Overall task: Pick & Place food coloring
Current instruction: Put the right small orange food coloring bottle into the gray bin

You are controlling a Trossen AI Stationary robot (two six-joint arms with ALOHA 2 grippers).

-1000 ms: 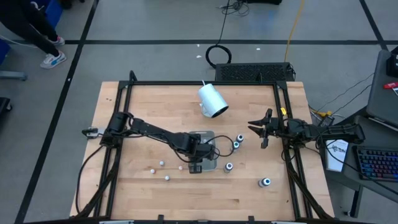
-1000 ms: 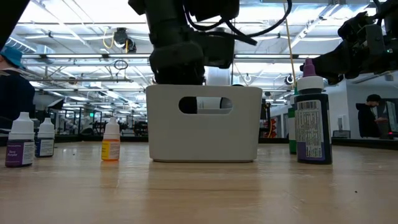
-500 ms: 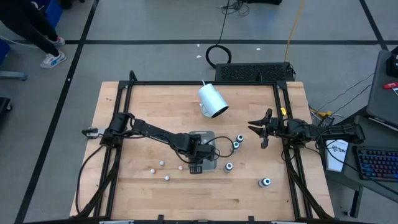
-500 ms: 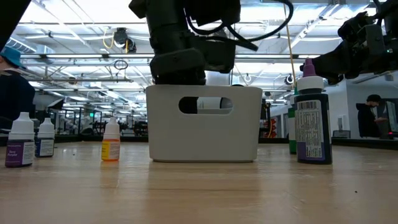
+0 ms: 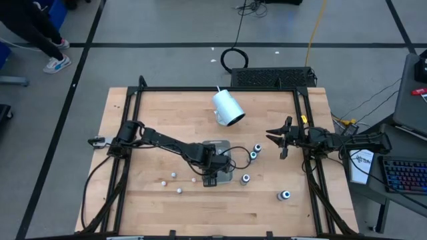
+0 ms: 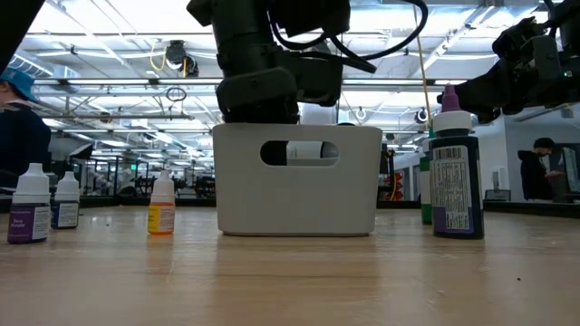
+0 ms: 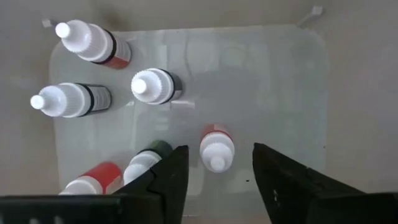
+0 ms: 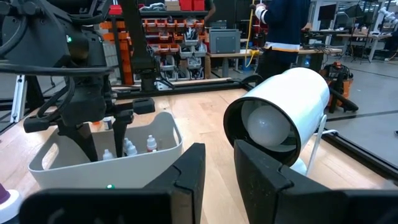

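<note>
My left gripper (image 5: 215, 164) hangs over the clear tray (image 5: 225, 145), pointing down into it, open. In the left wrist view its fingers (image 7: 175, 168) stand on either side of a small red-labelled food coloring bottle (image 7: 216, 149) that stands upright on the tray floor (image 7: 273, 87), untouched. Several more small bottles (image 7: 155, 86) stand or lie in the tray. Small whitish bottles (image 5: 173, 175) and dark bottles (image 5: 253, 155) stand on the table around it. My right gripper (image 5: 279, 140) waits open near the table's right edge.
A large white lamp stands toward the far edge. One dark bottle (image 5: 285, 195) stands apart near the right front. In the low view a dark bottle (image 6: 456, 172) and small bottles (image 6: 30, 206) flank the tray (image 6: 296, 181). Bare wood lies along the near edge.
</note>
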